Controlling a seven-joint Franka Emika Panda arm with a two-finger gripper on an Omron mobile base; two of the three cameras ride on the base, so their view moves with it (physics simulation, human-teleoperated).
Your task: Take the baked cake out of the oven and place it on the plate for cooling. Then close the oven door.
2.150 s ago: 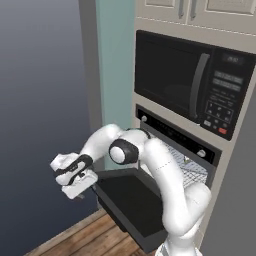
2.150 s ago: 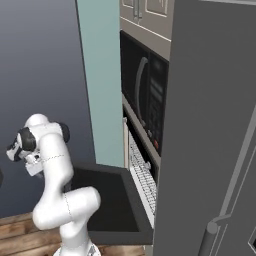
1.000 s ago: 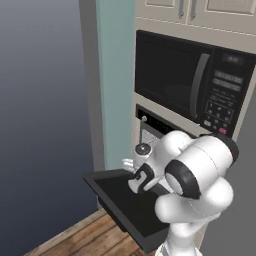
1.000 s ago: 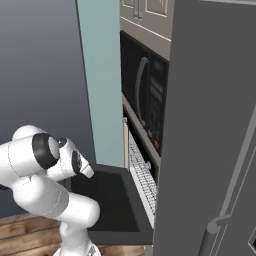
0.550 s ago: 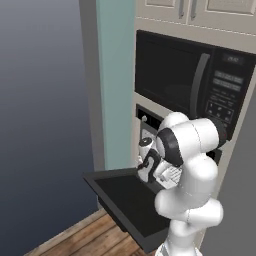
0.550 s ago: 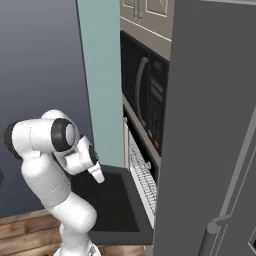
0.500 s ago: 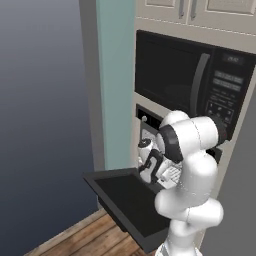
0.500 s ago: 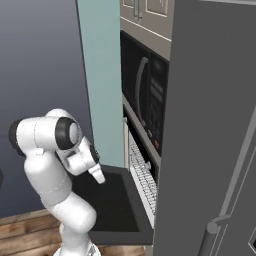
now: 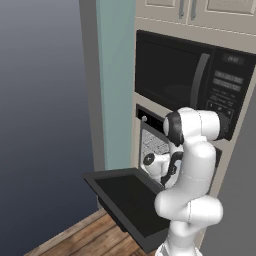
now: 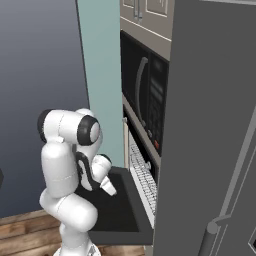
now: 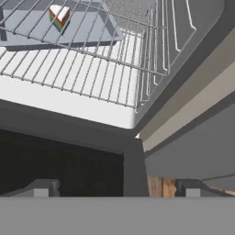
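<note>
**Q:** What is the state of the oven door and the oven?

**A:** The oven door (image 9: 131, 200) is folded down flat, its black inner face up, in front of the oven (image 9: 152, 145). The cavity is pale inside and holds wire racks (image 11: 87, 55). Directly above sits the black microwave (image 9: 187, 85) with its keypad.

**Q:** Where is the cake?

**A:** In the hand view, the cake (image 11: 59, 16) is a small wedge with coloured layers and a white top. It rests on a grey tray (image 11: 87, 27) inside the oven, seen through the rack wires, toward the top left of that view.

**Q:** Where is the gripper, and how do the jaws stand?

**A:** The gripper (image 10: 108, 188) is above the lowered door, near the oven mouth, pointing toward the cavity. In the hand view the two fingertips (image 11: 40, 187) stand wide apart with nothing between them: the jaws are open and hold nothing.

**Q:** What surrounds the unit?

**A:** A pale teal wall panel (image 9: 115, 85) on the left, and a wooden floor (image 9: 85, 240) below.
</note>
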